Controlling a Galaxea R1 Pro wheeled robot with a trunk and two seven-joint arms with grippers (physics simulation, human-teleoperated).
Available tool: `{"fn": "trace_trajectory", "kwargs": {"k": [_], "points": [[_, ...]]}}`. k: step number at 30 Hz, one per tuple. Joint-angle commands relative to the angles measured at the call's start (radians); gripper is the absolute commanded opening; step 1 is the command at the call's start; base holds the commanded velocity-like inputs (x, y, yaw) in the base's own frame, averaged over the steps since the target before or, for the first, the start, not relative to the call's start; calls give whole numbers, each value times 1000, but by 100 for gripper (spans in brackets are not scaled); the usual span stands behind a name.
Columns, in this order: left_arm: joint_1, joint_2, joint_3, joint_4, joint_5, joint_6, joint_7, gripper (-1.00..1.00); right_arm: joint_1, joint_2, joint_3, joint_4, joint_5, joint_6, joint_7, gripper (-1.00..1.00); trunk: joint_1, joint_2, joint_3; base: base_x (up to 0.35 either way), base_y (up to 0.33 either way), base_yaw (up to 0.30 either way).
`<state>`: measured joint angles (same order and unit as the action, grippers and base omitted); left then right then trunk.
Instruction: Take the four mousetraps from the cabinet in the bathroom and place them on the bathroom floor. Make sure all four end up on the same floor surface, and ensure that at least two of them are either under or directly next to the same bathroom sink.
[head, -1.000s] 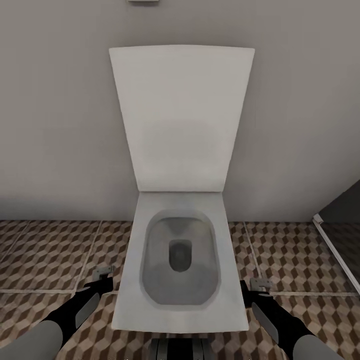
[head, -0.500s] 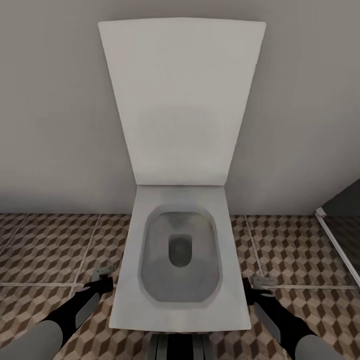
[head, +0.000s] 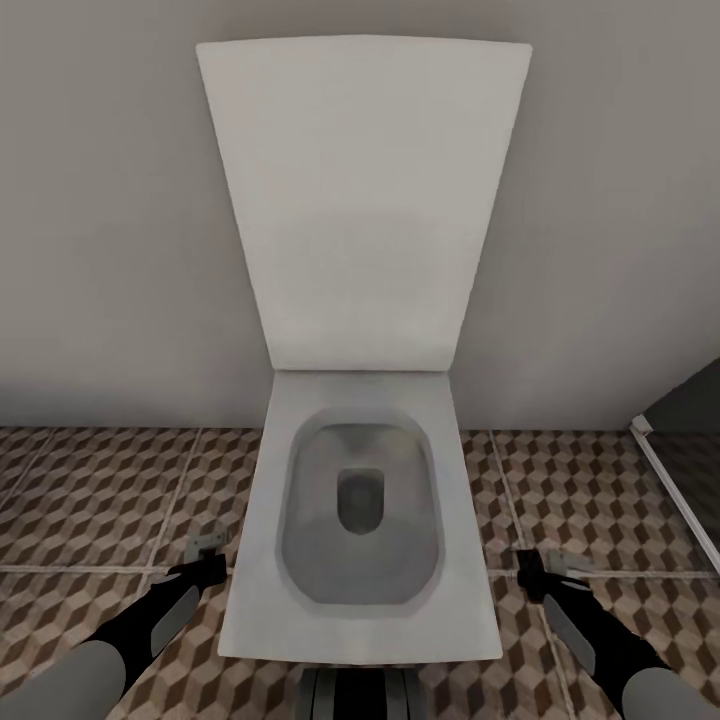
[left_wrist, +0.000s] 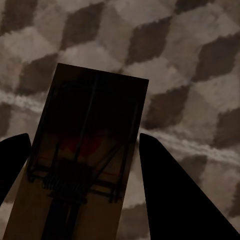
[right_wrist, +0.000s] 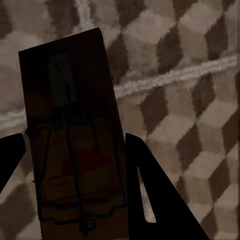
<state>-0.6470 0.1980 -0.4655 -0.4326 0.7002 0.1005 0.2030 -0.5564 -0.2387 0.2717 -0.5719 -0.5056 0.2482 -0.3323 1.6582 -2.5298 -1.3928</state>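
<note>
Two mousetraps are in play here, one in each tool. The left tool (head: 207, 560) hangs low beside the toilet (head: 362, 520), pinching a mousetrap (left_wrist: 85, 165) between its dark fingers (left_wrist: 175, 200); seen from the left wrist, the tan board with its wire parts and red spot sits between them, above the cube-patterned bathroom floor (head: 90, 510). From the head view that trap shows as a small grey shape (head: 205, 545) at the tool's tip. The right tool (head: 540, 575) is on the other side of the toilet, likewise clamped on a second mousetrap (right_wrist: 75, 145), its board poking out past the fingers (right_wrist: 155, 200) over a pale grout line. In the head view it is a small grey piece (head: 555, 562) at the tip. The toilet lid (head: 362, 200) stands upright against the grey wall (head: 100, 200). A dark panel with a pale edge (head: 680, 440) shows at the far right.
</note>
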Motion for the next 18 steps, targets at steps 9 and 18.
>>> {"fn": "trace_trajectory", "kwargs": {"k": [9, 18], "points": [[0, 1, -11, -3, 6, 4, 9, -100, 0, -7, 4, 6, -5, 4, -2, -100, 0, 0, -1, 0, 0, 0], [-1, 1, -13, -3, 6, 4, 9, -100, 0, 7, 6, 52, 39, -6, -1, -100, 0, 0, -1, 0, 0, 0]]}}
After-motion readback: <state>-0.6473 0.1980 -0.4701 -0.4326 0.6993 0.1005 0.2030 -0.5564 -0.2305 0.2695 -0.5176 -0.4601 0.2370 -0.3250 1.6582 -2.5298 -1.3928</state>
